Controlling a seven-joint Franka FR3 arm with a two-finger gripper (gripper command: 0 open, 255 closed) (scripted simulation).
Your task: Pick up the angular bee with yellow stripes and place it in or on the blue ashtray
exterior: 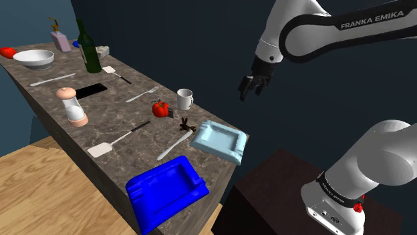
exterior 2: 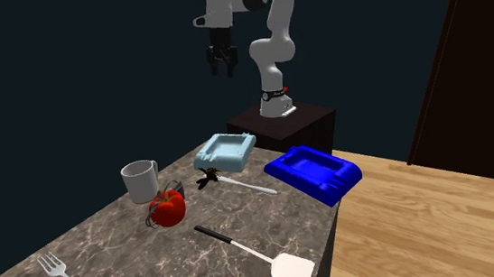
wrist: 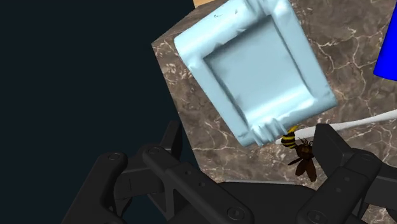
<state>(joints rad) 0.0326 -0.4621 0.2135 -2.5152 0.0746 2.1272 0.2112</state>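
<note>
The small brown bee (exterior: 185,124) (exterior 2: 206,176) with a yellow-striped tail lies on the marble counter, right by a corner of the pale blue ashtray (exterior: 219,141) (exterior 2: 226,149). A deep blue ashtray (exterior: 167,190) (exterior 2: 314,173) sits at the counter's near end in the shoulder view. My gripper (exterior: 250,87) (exterior 2: 222,64) hangs open and empty in the air, high above the counter's edge by the pale ashtray. In the wrist view the bee (wrist: 300,153) lies just beside one fingertip (wrist: 331,149), far below, with the pale ashtray (wrist: 254,70) and a sliver of the deep blue one (wrist: 388,51) beyond.
A white knife (exterior: 175,143) lies between bee and deep blue ashtray. A red fruit (exterior: 160,108), white cup (exterior: 185,99), spatula (exterior: 107,145), fork (exterior: 142,94), grinder (exterior: 72,105), green bottle (exterior: 90,50) and bowl (exterior: 33,58) stand further along the counter (exterior: 100,120). Wooden floor lies below.
</note>
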